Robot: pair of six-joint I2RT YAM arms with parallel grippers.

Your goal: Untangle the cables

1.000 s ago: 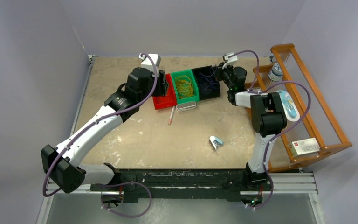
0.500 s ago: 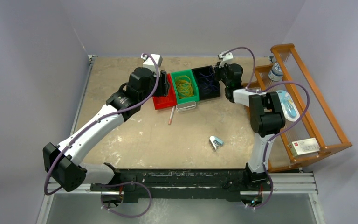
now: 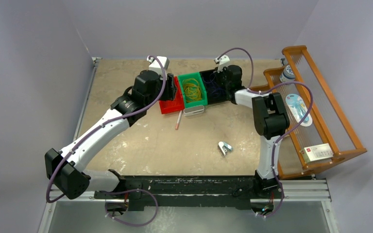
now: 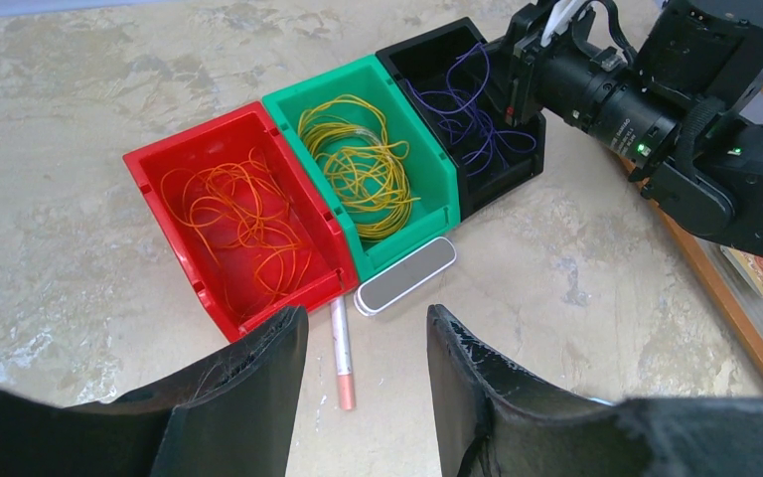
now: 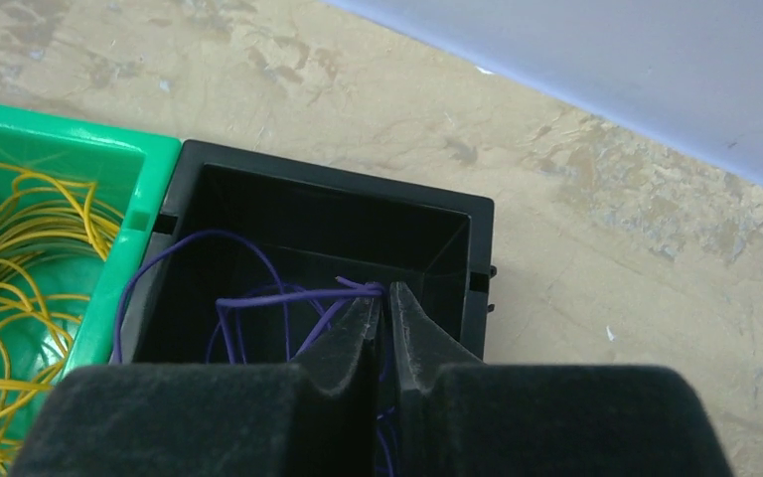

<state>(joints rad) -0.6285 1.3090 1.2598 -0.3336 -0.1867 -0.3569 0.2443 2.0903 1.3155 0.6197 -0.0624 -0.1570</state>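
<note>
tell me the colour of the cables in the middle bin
Yellow cables coiled in the green bin; clearest in the left wrist view.

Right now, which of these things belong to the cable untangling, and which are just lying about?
Part of the job: orange cables, yellow cables, purple cables; red bin, green bin, black bin; right pincer, closed on the purple ones.

Just lying about: pink pen, silver case, wooden rack.
</note>
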